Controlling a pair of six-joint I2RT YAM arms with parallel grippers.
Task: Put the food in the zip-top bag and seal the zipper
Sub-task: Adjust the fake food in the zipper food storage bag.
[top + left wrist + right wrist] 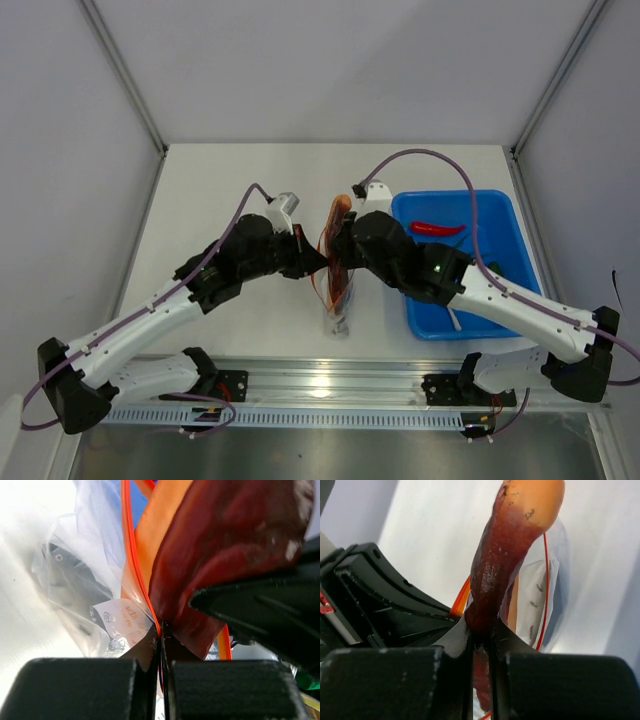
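Note:
The clear zip-top bag point(338, 300) hangs above mid-table between both arms, its orange-red zipper strip point(131, 555) running past my left fingers. My left gripper point(318, 262) is shut on the bag's mouth edge point(161, 630). My right gripper point(342, 250) is shut on the dark red sausage in its yellow bun point(337, 215), which stands at the bag's mouth; it shows large in the left wrist view point(220, 545) and in the right wrist view point(502, 550). A red chili point(438, 228) lies in the blue tray point(498, 205). Cucumber and green onion are hidden by the right arm.
The blue tray stands right of the bag under my right arm. A white paper label point(122, 617) shows inside the bag. Booth walls and metal posts point(125, 75) close in the table at back and sides. A metal rail point(330, 385) runs along the near edge.

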